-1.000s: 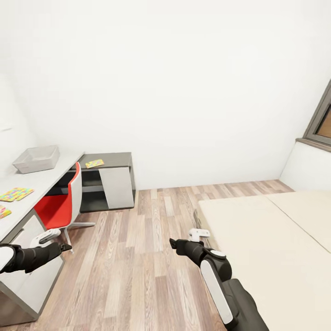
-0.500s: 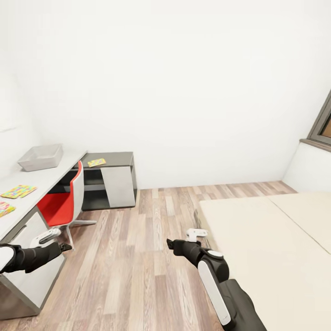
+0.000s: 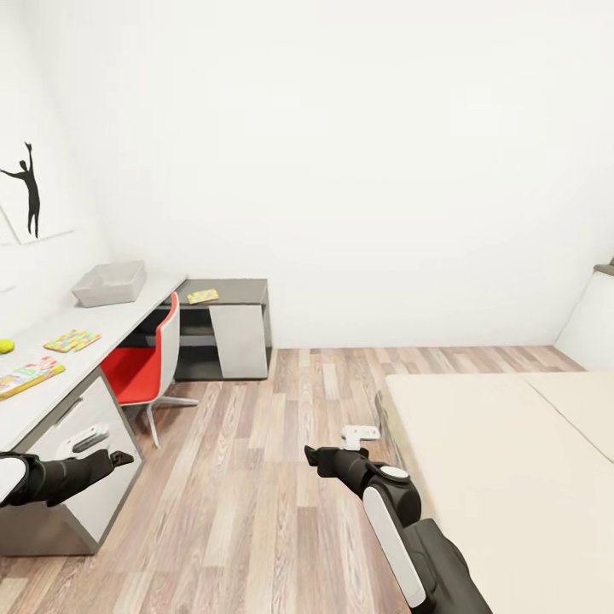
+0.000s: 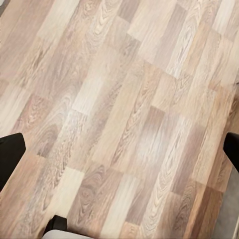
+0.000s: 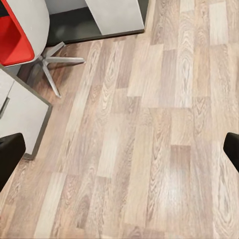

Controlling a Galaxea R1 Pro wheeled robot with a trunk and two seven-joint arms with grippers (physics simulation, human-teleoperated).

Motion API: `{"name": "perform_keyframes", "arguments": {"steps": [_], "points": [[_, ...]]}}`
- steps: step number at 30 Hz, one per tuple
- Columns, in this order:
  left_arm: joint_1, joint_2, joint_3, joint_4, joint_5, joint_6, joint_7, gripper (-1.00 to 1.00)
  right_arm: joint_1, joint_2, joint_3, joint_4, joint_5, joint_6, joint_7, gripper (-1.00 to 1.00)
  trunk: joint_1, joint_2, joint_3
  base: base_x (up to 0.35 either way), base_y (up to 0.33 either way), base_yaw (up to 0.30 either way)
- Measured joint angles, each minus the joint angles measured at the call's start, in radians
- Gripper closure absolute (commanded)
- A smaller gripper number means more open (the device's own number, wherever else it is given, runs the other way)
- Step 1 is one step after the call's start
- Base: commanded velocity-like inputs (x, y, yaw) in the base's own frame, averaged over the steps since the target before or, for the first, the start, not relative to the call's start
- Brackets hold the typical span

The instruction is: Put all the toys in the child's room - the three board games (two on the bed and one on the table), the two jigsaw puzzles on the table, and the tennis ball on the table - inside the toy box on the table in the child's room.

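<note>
The toy box (image 3: pixel 109 284) sits at the counter's (image 3: pixel 128 311) far end, with one puzzle (image 3: pixel 72 340) nearer, the ball (image 3: pixel 6 345) at the frame edge and a game box (image 3: pixel 30 376) partly cut off. Another colourful board (image 3: pixel 203 296) lies on the low side unit, too small to identify. Both tools, left (image 3: pixel 119 459) and right (image 3: pixel 314 454), hang released over bare floor (image 3: pixel 247 477), beside the bed (image 3: pixel 503 460).
</note>
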Motion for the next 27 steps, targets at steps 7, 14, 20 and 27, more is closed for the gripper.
{"name": "perform_keyframes", "arguments": {"steps": [7, 14, 20, 27], "points": [[0.000, 0.000, 0.000, 0.000, 0.000, 0.000, 0.000, -1.00, 0.000, 0.000, 0.000, 0.001, 0.000, 0.000, 0.000, -1.00, 0.000, 0.000, 0.000, -0.038, -0.001, 0.006], [0.000, 0.000, 0.000, 0.000, 0.000, 0.000, 0.000, -1.00, 0.000, 0.000, -0.001, 0.001, 0.000, 0.000, 0.000, -1.00, 0.000, 0.000, 0.000, -0.063, 0.000, 0.001], [0.000, 0.000, 0.000, 0.000, 0.000, 0.000, 0.000, -1.00, 0.000, 0.000, -0.001, 0.001, 0.000, 0.000, 0.000, -1.00, 0.000, 0.000, 0.000, -0.020, 0.000, 0.000], [0.000, 0.000, 0.000, 0.000, 0.000, 0.000, -0.001, -1.00, 0.000, 0.000, 0.001, 0.002, 0.000, 0.000, 0.000, -1.00, 0.000, 0.000, 0.000, -0.054, 0.000, 0.000]]}}
